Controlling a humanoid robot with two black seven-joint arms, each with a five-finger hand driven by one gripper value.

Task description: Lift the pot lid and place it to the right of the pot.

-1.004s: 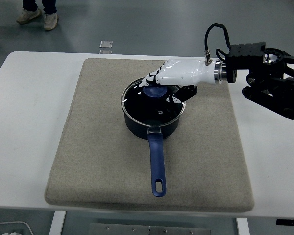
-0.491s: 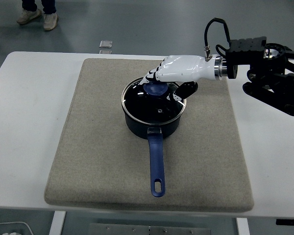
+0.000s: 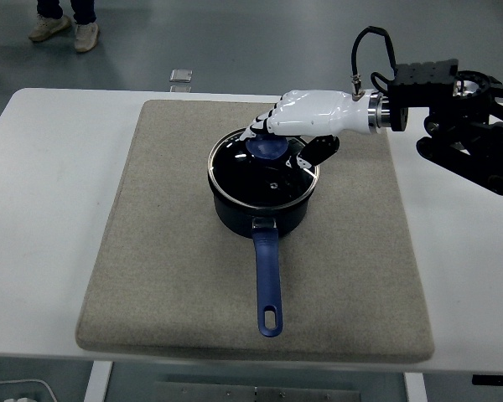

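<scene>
- Since the right hand (image 3: 298, 126) sits over the blue knob (image 3: 267, 148) with its white fingers (image 3: 264, 127) curled down around it, the step in hand reads as the grasp-and-lift of the pot lid (image 3: 262, 173); the thumb (image 3: 316, 153) comes in from the knob's 3 o'clock side, so the hold looks like a pinch on the knob.
- Whether the lid has cleared the rim I cannot tell for certain: its far edge looks slightly raised, but its near edge lies level with the pot (image 3: 261, 205).
- The pot stands at the middle of the grey mat (image 3: 151, 251), its blue handle (image 3: 270, 280) pointing to 6 o'clock towards the table's near edge.
- The next move, as I judge it, calls for a straight rise until the lid is free of the rim, then a carry towards 3 o'clock onto the bare mat beside the pot, kept level so the glass does not slide off the pinch.
- The landing spot at 3 o'clock is open mat, near the pot and apart from the handle.
- The right arm (image 3: 461, 134) reaches in from the 3 o'clock edge, forearm nearly level, wrist straight, palm turned down.
- The left arm is not in view.
- The white table (image 3: 50, 209) carries the mat.
</scene>
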